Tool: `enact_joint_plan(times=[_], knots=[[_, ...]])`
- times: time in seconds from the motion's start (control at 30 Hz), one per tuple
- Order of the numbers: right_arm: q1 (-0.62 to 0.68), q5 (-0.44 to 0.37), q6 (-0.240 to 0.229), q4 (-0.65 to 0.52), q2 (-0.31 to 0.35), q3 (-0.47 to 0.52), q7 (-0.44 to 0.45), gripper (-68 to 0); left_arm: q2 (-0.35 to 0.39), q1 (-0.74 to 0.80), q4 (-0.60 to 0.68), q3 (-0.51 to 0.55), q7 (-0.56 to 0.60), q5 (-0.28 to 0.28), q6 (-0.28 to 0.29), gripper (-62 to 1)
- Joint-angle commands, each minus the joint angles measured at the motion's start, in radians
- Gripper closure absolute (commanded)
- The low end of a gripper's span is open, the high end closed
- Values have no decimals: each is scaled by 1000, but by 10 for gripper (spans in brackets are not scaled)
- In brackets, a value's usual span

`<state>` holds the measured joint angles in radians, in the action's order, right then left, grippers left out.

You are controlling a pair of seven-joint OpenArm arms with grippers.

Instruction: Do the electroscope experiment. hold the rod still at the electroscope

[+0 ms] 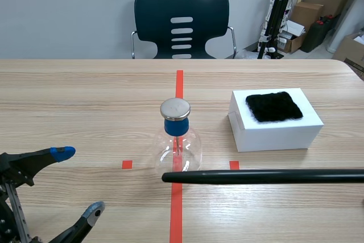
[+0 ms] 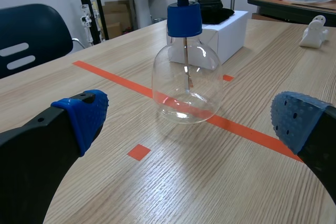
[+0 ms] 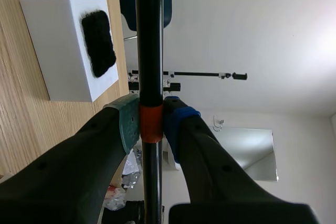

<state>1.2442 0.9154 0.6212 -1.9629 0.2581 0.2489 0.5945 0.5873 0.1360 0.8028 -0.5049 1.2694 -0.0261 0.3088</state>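
Right end effector [image 3: 151, 124] is clamped on the long black stiff rod [image 1: 261, 176], pads pinching an orange-red band on it. The rod runs level across the light wooden bench [image 1: 85, 95] from the right. Its tip is held high above the bench and only in the scene view overlaps the belly of the clear glass electroscope flask w/ blue stopper and round metal disc [image 1: 177, 140].

Left end effector [image 1: 78, 181] is spread wide and holds nothing, w/ the flask ahead of it.

Handling, as a judgement: the rod looks light, rigid and smooth, so prob. slippery. The grip is far from the tip, so any wrist wobble gets magnified there; the taped band looks the right place to hold. The flask is thin glass, light and prob. easy to knock over.

Hard to tell:
- how far the tip is from the flask;
- the right arm is out of the scene view and the rod is cut off at that side;
- the thin stem inside the flask shows, but the leaves are too small to read.
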Motion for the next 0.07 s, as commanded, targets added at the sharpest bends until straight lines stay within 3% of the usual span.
enact_joint_plan(times=[0.0,0.03], knots=[[-6,-10,11,-16,8,12,0,-4,3,2,13,0,18,6,1,-623],[-6,-10,11,-16,8,12,0,-4,3,2,13,0,18,6,1,-623]])
